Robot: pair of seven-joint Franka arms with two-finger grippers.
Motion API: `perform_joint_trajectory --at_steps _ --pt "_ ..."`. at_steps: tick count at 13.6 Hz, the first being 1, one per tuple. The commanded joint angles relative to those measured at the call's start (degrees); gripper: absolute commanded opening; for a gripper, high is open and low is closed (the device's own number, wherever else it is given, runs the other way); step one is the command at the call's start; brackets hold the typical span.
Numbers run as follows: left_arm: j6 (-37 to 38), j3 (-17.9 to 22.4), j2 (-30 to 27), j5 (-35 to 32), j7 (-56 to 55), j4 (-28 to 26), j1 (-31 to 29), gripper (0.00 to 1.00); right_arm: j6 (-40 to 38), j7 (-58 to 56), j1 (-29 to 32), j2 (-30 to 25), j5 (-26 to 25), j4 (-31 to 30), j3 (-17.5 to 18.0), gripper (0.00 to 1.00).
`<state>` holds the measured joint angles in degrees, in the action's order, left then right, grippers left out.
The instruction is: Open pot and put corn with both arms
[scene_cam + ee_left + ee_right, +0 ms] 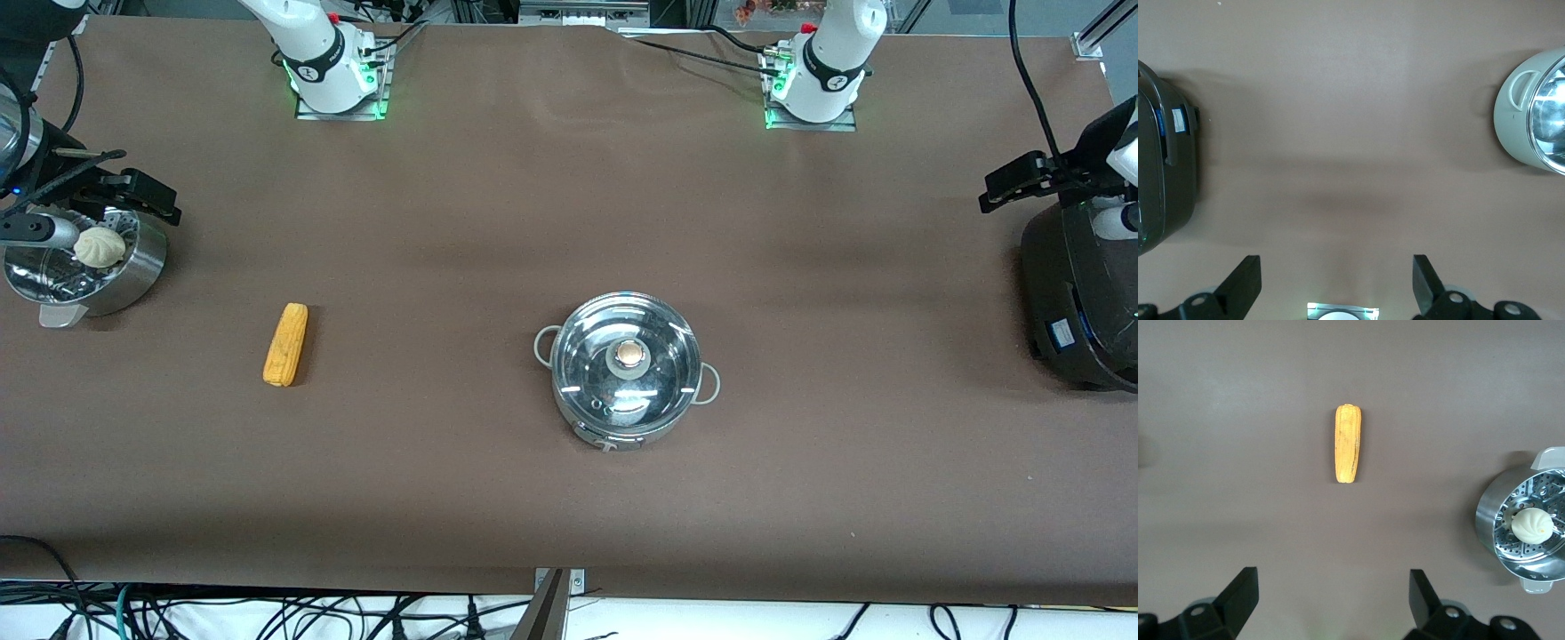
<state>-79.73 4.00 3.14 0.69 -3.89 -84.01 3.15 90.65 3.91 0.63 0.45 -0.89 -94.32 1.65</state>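
Pot (624, 372) lidded; both fingers (1245, 287) wide, empty.

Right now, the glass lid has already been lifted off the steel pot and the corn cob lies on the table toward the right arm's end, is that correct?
Not quite: the glass lid is on the steel pot, knob up, as the front view shows. The corn cob does lie on the table toward the right arm's end.

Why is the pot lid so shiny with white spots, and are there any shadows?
Front view: the glass lid mirrors overhead lights as white glints. Front view: the corn casts a small soft shadow. Left wrist view: the pot glares bright at the edge.
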Motion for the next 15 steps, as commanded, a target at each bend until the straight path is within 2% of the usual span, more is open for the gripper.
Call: perform_joint_trajectory --at_steps 1,8,12,15 --pt "-0.34 -0.13 -0.06 -0.78 1.16 0.17 -0.16 1.0 -0.21 -0.4 0.34 0.61 0.1 1.68 -0.06 1.0" --pt "-0.34 -0.13 -0.06 -0.78 1.16 0.17 -0.16 1.0 -0.39 -0.75 0.69 3.94 -0.34 1.6 -0.06 1.0" --pt "-0.34 -0.13 -0.06 -0.78 1.16 0.17 -0.16 1.0 -0.13 -0.31 0.78 8.34 0.01 1.86 0.02 1.0" --pt "-0.34 -0.13 -0.06 -0.78 1.16 0.08 -0.16 1.0 3.55 -0.05 0.78 11.06 0.36 1.69 0.02 1.0"
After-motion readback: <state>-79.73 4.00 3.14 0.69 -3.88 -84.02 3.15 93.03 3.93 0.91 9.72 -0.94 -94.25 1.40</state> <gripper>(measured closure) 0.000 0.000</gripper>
